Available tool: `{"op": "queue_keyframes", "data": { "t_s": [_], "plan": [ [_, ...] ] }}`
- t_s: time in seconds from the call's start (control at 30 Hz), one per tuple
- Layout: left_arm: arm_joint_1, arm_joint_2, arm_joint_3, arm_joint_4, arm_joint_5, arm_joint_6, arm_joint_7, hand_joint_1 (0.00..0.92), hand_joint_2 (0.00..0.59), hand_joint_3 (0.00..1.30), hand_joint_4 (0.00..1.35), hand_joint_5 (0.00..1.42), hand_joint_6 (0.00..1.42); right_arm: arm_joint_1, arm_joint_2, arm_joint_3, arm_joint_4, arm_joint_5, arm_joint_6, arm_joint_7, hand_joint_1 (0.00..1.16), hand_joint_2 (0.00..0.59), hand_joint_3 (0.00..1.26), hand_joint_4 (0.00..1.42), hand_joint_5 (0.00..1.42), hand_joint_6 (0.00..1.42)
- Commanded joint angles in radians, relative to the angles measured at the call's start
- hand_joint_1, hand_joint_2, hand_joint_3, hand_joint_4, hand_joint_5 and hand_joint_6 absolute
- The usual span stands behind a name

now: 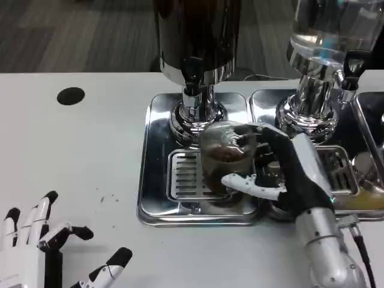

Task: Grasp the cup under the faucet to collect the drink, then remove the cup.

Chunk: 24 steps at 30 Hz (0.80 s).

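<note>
The right hand grips the cup, which it carries just over the tray, to the right of the faucet. Moved carelessly, the dark drink could slop out — or the rim clip the faucet. The left hand rests spread, well apart.

The right hand has a black back and white-and-black fingers on a silver forearm, with a black cable near the wrist. The left hand is white, its fingers tipped black.
</note>
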Motion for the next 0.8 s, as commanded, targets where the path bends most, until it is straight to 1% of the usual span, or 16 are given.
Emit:
{"op": "queue_keyframes", "data": {
  "t_s": [0.03,0.17,0.3,0.53,0.8],
  "plan": [
    [-0.008,0.004,-0.018,0.001,0.036,0.016,-0.006,0.000,0.108,0.64,0.04,0.13,0.01,0.013,-0.021,-0.028,-0.060,0.021,-0.047,0.002,0.84,0.196,0.82,0.98,0.85,0.65],
    [-0.013,-0.001,-0.024,0.000,0.046,0.021,-0.008,0.000,0.108,0.64,0.04,0.13,0.01,0.023,-0.038,-0.041,-0.069,0.023,-0.046,0.004,0.85,0.205,0.84,0.99,0.86,0.66],
    [-0.018,-0.001,-0.033,0.004,0.044,0.024,-0.009,0.000,0.108,0.63,0.04,0.13,0.01,0.037,-0.050,-0.054,-0.078,0.026,-0.049,0.002,0.85,0.206,0.83,0.99,0.87,0.66],
    [-0.030,0.003,-0.041,0.007,0.044,0.028,-0.012,0.000,0.106,0.63,0.04,0.13,0.01,0.084,-0.080,-0.080,-0.149,0.034,-0.043,0.028,0.85,0.205,0.83,0.99,0.87,0.66],
    [-0.046,0.005,-0.047,0.006,0.045,0.028,-0.024,0.000,0.102,0.63,0.03,0.13,0.01,0.136,-0.095,-0.118,-0.206,0.046,-0.036,0.037,0.85,0.205,0.84,0.99,0.87,0.67]
  ]
}}
